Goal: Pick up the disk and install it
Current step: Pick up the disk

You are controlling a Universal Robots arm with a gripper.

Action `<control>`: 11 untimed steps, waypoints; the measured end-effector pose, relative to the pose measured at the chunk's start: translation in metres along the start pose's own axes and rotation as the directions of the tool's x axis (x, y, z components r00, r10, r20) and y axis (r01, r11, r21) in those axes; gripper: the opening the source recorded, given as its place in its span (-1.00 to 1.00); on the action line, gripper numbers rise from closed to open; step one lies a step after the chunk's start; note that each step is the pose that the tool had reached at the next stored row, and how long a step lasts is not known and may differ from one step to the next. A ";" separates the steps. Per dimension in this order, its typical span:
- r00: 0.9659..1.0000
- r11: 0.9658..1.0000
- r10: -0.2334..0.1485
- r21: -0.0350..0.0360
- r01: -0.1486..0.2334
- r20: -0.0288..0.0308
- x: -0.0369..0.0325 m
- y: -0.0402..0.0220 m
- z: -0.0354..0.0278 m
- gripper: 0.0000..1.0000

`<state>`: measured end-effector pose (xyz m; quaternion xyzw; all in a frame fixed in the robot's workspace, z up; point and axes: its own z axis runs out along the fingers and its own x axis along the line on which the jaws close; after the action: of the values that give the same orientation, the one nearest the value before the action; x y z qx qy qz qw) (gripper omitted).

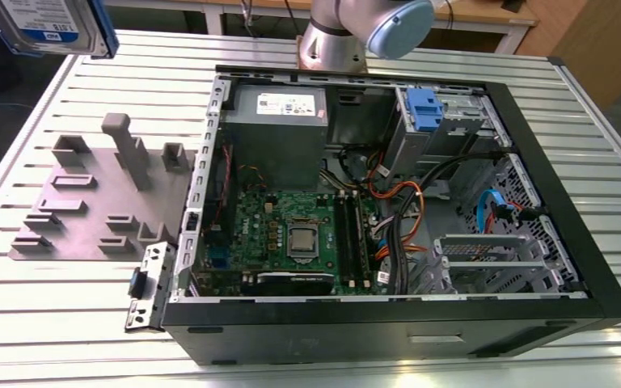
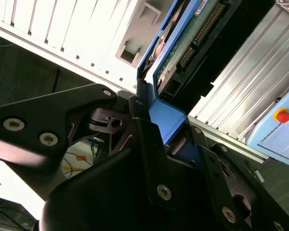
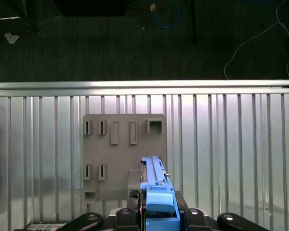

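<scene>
The disk [image 1: 46, 24] hangs high above the grey holder plate, at the exterior view's left, well apart from the open computer case [image 1: 397, 331]. In both wrist views the gripper [image 2: 166, 120] is clenched on the blue bracket at the end of the disk [image 3: 156, 192], directly over the grey holder plate [image 3: 123, 144].

By my reading, the pick-up is done and the installing has not begun. What remains depends on lining the bracket up squarely with a bay near the drive cage [image 1: 424, 109] inside the case.

The disk carries a blue-and-white label with dark print, and its circuit-board side shows in the second wrist view. The power supply [image 1: 278, 121] has a white sticker with small print. A pale box with a red button [image 2: 282, 115] sits on the table.
</scene>
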<state>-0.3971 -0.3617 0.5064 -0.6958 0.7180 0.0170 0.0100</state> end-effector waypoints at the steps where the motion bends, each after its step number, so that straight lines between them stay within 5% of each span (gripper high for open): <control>1: 1.000 1.000 0.000 0.000 0.000 0.000 0.0005 -0.0025 0.0002 -0.26; 11: 1.000 1.000 0.000 0.000 0.000 0.000 0.0017 -0.0281 0.0027 -0.26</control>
<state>-0.3692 -0.3641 0.5034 -0.6958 0.7180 0.0170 0.0100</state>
